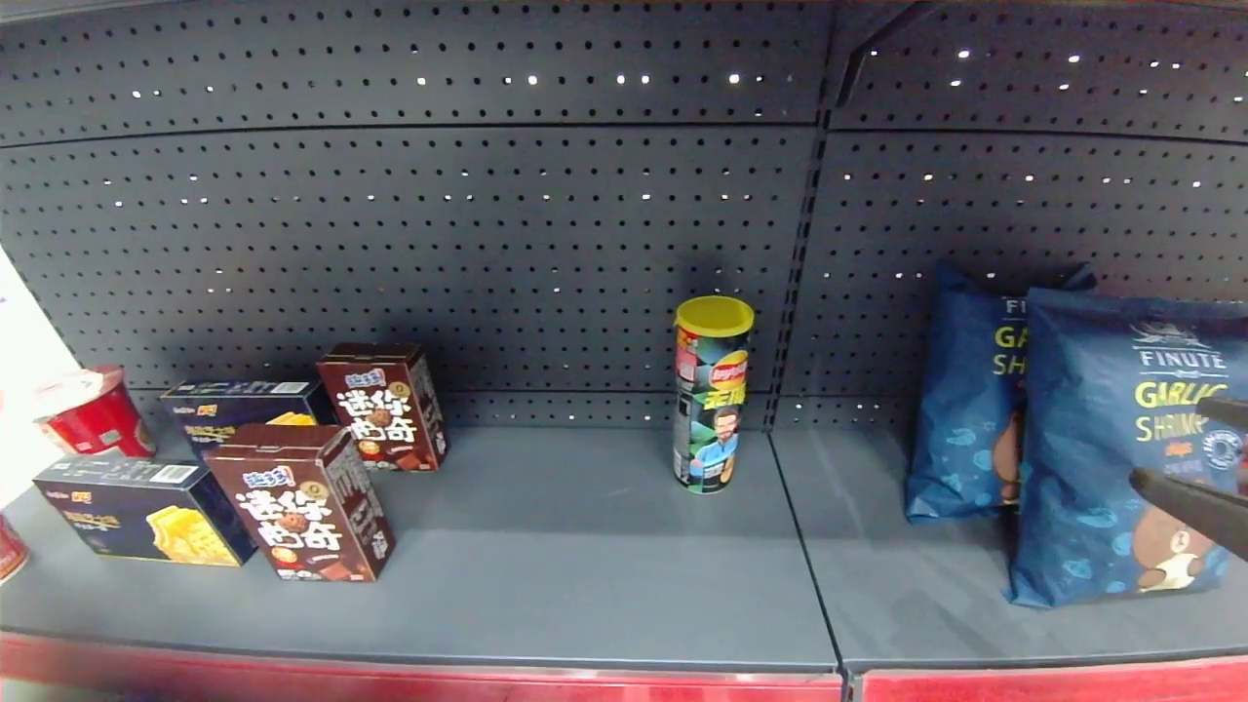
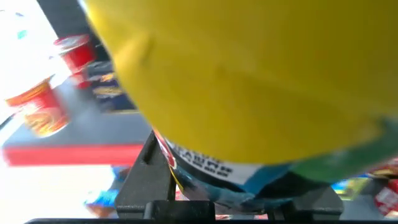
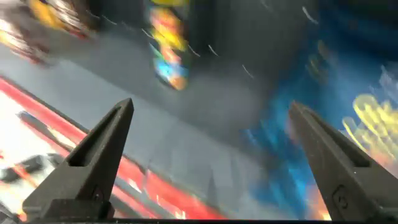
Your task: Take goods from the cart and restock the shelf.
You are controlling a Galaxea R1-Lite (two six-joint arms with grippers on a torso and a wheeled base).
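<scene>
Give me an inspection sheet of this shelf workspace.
Surface: grey shelf, red front edge.
Job's things: upright chip can mid-shelf; brown cookie boxes, dark blue boxes and red cups at left; blue snack bags at right; second chip can, gripped.
Clutter: nothing seen.
Grippers: left gripper shut on second chip can; right gripper open, empty, before the blue snack bags.
Cables: nothing seen.
Surroundings: perforated back panel.

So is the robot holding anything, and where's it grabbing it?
The left gripper grips a yellow-lidded chip can by its body, below the lid. The right gripper is open, empty.
</scene>
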